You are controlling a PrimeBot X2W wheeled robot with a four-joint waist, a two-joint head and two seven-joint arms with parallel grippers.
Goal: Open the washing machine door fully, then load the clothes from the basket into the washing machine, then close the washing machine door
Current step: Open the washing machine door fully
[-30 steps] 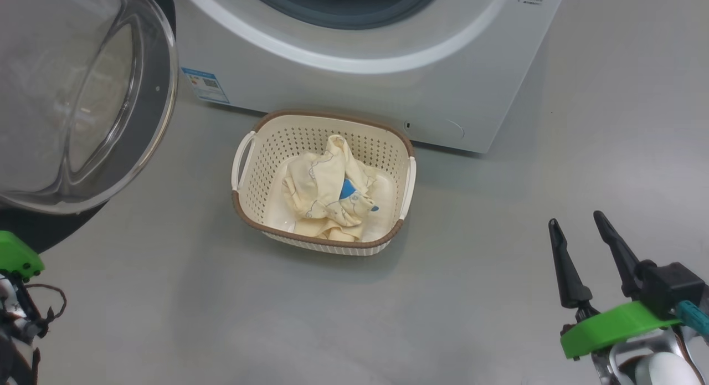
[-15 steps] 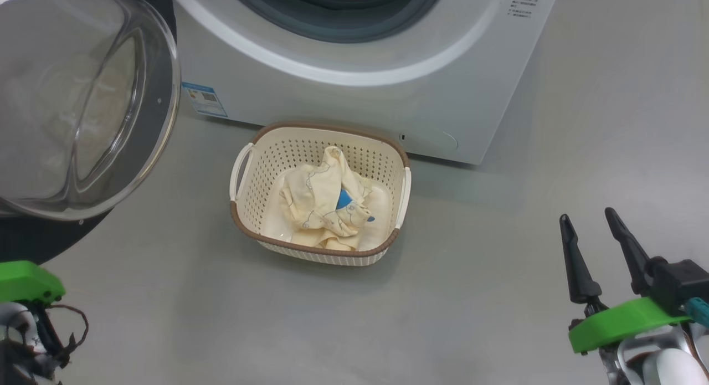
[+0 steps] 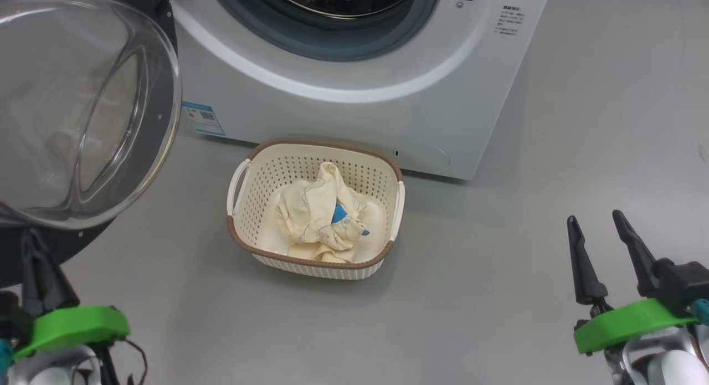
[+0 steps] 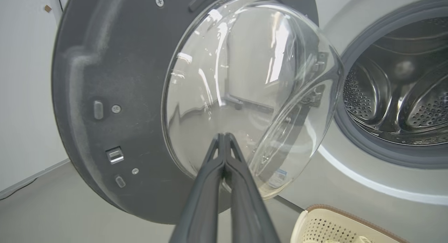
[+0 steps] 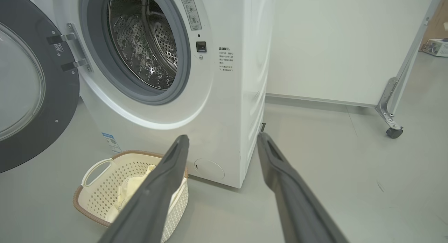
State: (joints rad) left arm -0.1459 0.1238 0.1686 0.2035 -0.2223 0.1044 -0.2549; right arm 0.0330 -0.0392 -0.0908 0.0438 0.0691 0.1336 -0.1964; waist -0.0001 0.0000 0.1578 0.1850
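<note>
Cream-yellow clothes [image 3: 316, 221] in perforated cream basket [image 3: 316, 268], ahead, midway between right gripper [image 3: 593, 217] and left gripper [image 4: 224, 135]. Right spread, left clenched; both empty.

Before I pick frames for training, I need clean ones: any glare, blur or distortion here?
Head view: even light, clothes sharp, soft shadow beside the basket. Left wrist view: bright glare streaks and reflections on the washing machine door glass. Right wrist view: wide-angle lens makes straight edges of the washing machine lean.

The basket [image 3: 266, 196] sits on the floor [image 3: 498, 235] just before the washing machine [image 3: 354, 119], with the clothes [image 3: 318, 221] in it; the washing machine door [image 3: 83, 108] stands open at left.
</note>
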